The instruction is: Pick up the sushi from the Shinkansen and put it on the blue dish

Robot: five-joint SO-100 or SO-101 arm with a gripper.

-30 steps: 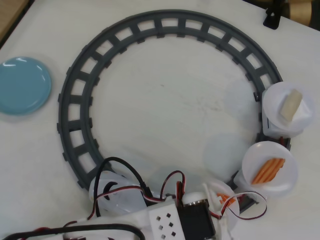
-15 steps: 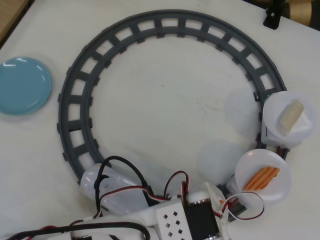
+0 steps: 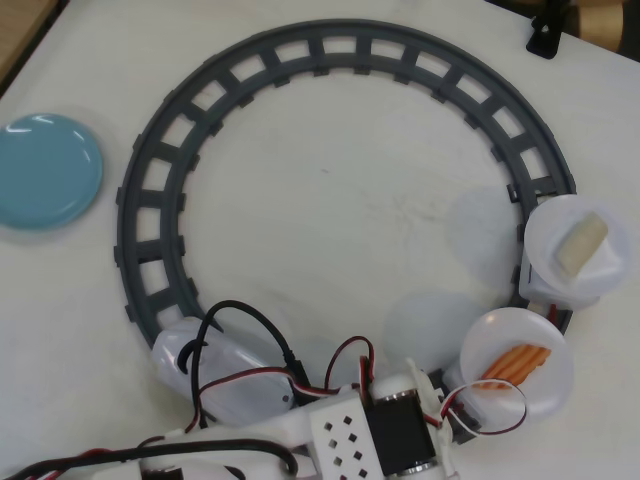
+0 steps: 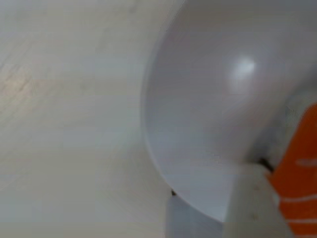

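The small red-orange striped toy sushi (image 3: 517,363) lies on a round translucent white plate (image 3: 545,398) atop a train car at roughly four o'clock on the dark grey circular plastic track (image 3: 330,48) in the overhead view. A second white plate (image 3: 610,240) at three o'clock carries a cream-white piece (image 3: 582,245). The white rounded toy Shinkansen locomotive (image 3: 235,375) sits at about seven o'clock, partly under the arm's cables. The glossy light-blue round dish (image 3: 45,170) rests empty on the white surface (image 3: 330,210) at nine o'clock, outside the track and well apart from the sushi. The white arm (image 3: 380,430) enters at six o'clock; its end effector is near the sushi plate, but whether it is open or closed cannot be told. The wrist view shows the plate close, with the sushi (image 4: 299,183) at its right edge. Judgement: the approach step is in hand; nothing is grasped yet. The next move calls for centring over the sushi before descending.
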